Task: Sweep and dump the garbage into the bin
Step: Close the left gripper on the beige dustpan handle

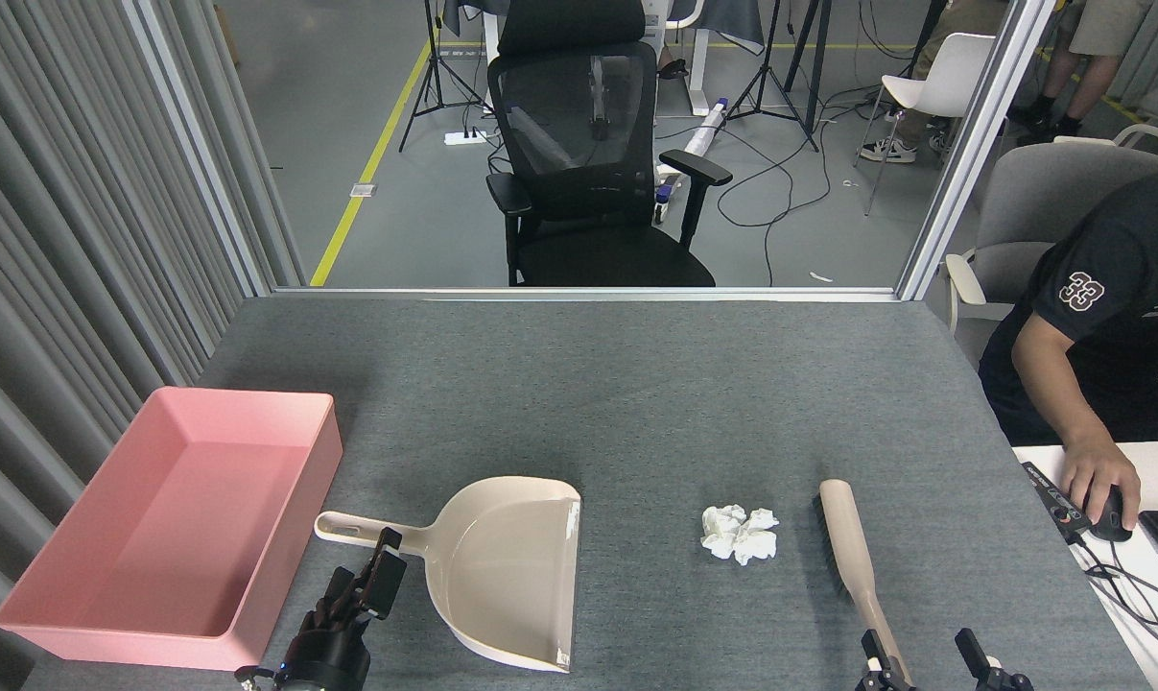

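On the grey table [636, 384], the garbage [740, 534] lies between the dustpan [507, 571] and the brush [852, 557]. At the left edge sits the bin [305, 499], its long axis running from near to far. My left gripper [379, 576] hovers at the dustpan handle; it is open and not gripping it. My right gripper [919, 657], fingers apart, straddles the brush handle's near end.

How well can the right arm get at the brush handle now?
Probably yes. The right gripper is open, its jaws standing on either side of the near end of the brush handle, and nothing lies between. The paper wads lie together, between the dustpan and the brush.
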